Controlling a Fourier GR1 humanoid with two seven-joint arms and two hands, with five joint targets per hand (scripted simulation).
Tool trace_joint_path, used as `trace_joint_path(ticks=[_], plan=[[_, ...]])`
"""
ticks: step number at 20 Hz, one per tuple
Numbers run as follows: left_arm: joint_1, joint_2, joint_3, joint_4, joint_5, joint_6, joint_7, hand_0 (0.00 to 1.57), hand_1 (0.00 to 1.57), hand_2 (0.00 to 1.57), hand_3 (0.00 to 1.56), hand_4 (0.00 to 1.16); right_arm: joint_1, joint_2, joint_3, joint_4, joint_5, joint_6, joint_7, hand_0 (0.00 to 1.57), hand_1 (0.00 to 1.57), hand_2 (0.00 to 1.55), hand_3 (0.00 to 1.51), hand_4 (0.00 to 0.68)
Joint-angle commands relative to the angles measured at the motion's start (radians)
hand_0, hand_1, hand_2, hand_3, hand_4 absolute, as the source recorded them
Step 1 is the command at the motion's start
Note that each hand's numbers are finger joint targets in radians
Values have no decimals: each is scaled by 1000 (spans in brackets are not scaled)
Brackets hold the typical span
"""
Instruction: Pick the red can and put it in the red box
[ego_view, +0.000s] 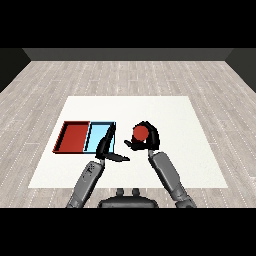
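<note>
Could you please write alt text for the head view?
The right hand curls round the red can on the white table, right of the light blue tray and red tray. The left hand rests open.

Even, flat light — the white table is the brightest thing in view.

The table (200, 150) right of the right hand (149, 144) is a uniform bright white; the floor (45, 85) beyond is muted grey-brown, and the far wall (128, 54) well past both hands falls to dark grey. The 2 black hands read as near-flat dark shapes — the left hand (105, 146) barely shaded, the red can (139, 132) in the right hand one even red.
</note>
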Motion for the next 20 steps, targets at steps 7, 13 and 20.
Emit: trace_joint_path(ticks=[7,13,20], plan=[[-62,0,-53,188,89,36,-86,0,0,0,0,0,-13,6,27,0,-7,5,-23,1467,1467,1443,1392,658],[-18,0,-80,127,74,44,-54,0,0,0,0,0,-37,6,14,-32,43,22,28,1464,1464,1431,1384,660],[-76,0,-174,163,175,123,-71,0,0,0,0,0,78,6,88,-46,-14,12,-84,1454,1454,1442,1394,666]])
